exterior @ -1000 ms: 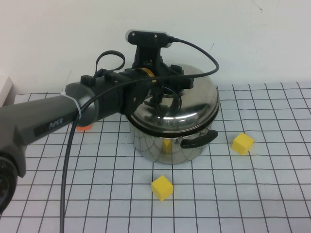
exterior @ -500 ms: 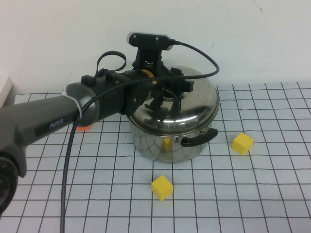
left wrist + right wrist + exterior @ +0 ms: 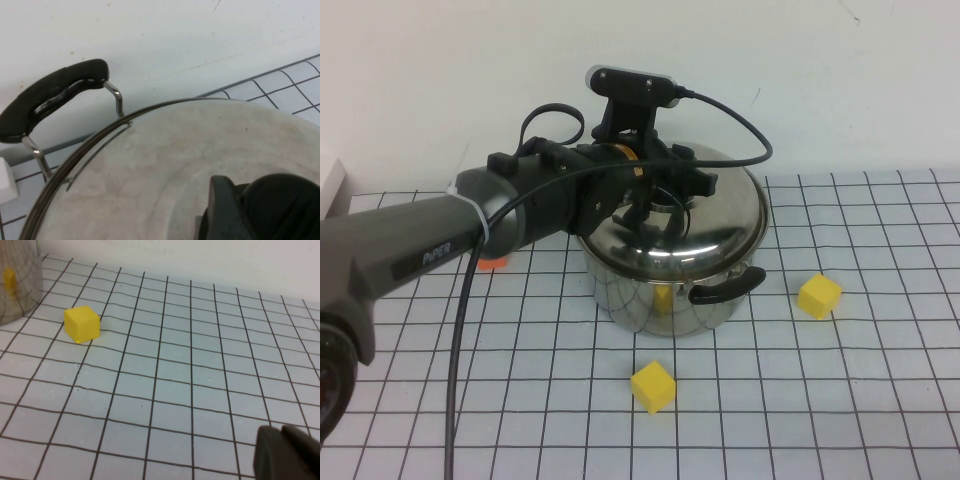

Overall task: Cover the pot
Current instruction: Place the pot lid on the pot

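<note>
The steel pot stands mid-table with a black side handle facing front right. The domed steel lid lies on its rim, nearly level. My left gripper reaches in from the left over the lid's top and is shut on the lid's black knob. One finger presses against the knob in the left wrist view, where the lid and the pot's far handle also show. My right gripper is shut and empty, well above the grid mat, to the right of the pot.
A yellow cube lies in front of the pot and another to its right, also in the right wrist view. A small orange thing peeks out behind the left arm. A white wall closes the back.
The lid, tilted and raised at its front a second ago, has come down and levelled onto the pot's rim, with the left gripper still on the knob.
</note>
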`<state>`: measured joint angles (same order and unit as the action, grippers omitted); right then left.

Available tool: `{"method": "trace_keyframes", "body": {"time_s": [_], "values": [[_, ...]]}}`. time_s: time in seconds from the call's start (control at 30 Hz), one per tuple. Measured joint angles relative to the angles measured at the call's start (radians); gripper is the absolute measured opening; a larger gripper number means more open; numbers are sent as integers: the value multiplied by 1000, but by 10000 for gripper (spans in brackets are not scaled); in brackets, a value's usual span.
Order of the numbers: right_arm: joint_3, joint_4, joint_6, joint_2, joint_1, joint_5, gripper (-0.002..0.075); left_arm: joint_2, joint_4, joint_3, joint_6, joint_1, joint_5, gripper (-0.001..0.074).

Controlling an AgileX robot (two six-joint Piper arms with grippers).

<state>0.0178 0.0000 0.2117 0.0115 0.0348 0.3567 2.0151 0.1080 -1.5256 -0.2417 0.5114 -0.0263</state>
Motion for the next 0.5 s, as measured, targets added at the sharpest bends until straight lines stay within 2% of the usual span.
{"method": "trace_keyframes", "body": {"time_s": [0.4, 0.47, 0.5], "values": [[0, 0, 0, 0, 0, 0, 9, 0, 0, 0, -3, 0, 0, 324], [0, 0, 0, 0, 0, 0, 9, 0, 2, 0, -3, 0, -2, 363], [0, 0, 0, 0, 0, 0, 9, 0, 9, 0, -3, 0, -4, 410]]}}
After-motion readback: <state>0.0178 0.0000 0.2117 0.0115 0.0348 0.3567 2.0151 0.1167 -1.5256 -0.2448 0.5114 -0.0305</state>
